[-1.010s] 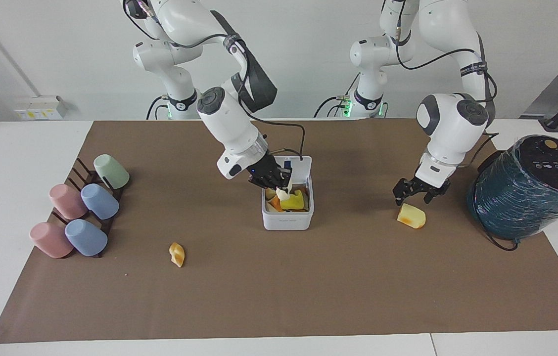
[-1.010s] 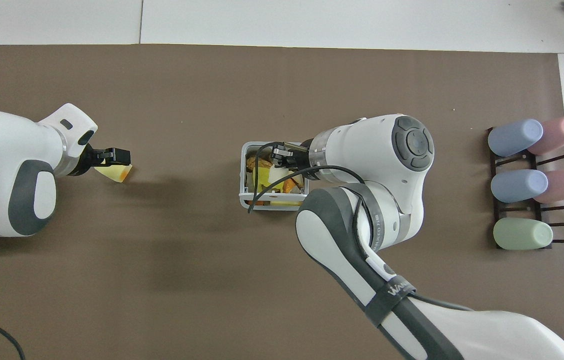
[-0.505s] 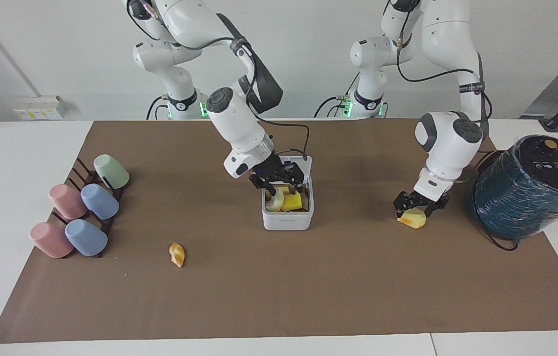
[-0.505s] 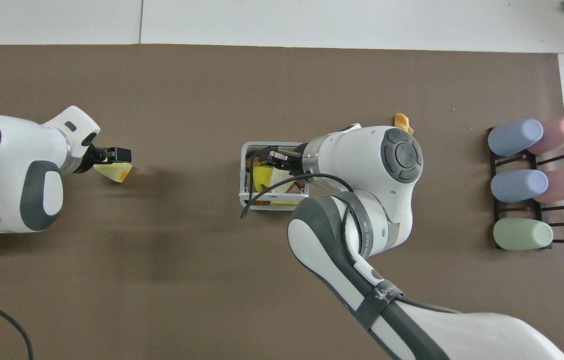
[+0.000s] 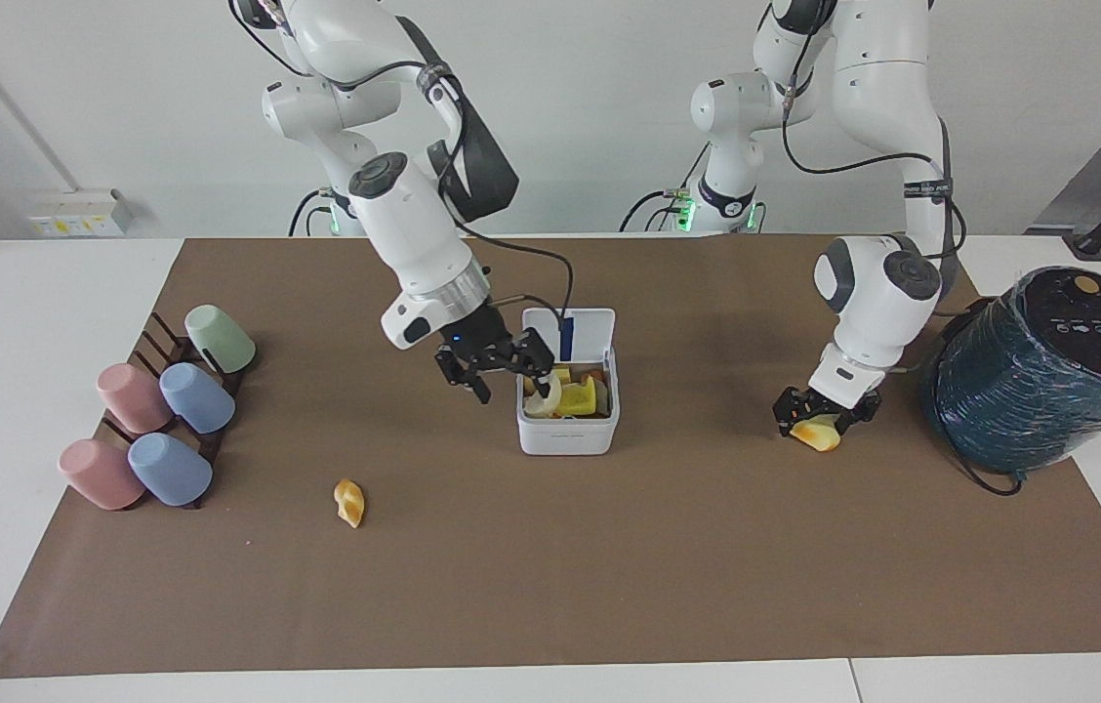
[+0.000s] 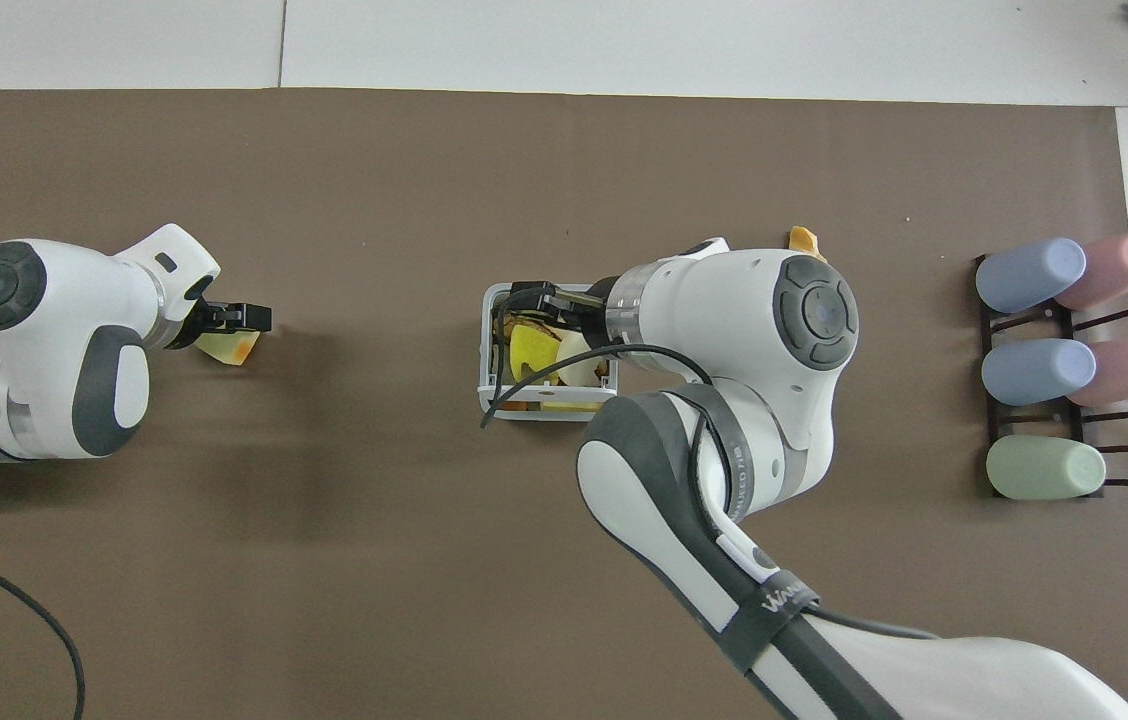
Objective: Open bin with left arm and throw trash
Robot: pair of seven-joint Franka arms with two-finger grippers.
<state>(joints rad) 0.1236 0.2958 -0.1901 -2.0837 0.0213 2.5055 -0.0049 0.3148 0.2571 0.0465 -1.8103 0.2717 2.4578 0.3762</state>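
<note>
The white bin stands mid-mat with its lid up, holding several scraps and the pale cream wedge. It also shows in the overhead view. My right gripper is open and empty, raised over the bin's rim toward the right arm's end. My left gripper is down over the yellow-orange chunk, which lies on the mat near the teal cylinder; the chunk also shows in the overhead view. The orange-tan twisted bit lies alone on the mat, farther from the robots than the bin.
A dark rack of several pastel cups sits at the right arm's end. The big teal wrapped cylinder lies at the left arm's end, close to the left gripper, with a black cable beside it. A brown mat covers the table.
The right gripper let the cream wedge go into the bin, then moved a little toward the right arm's end. The left gripper came down from above onto the yellow-orange chunk.
</note>
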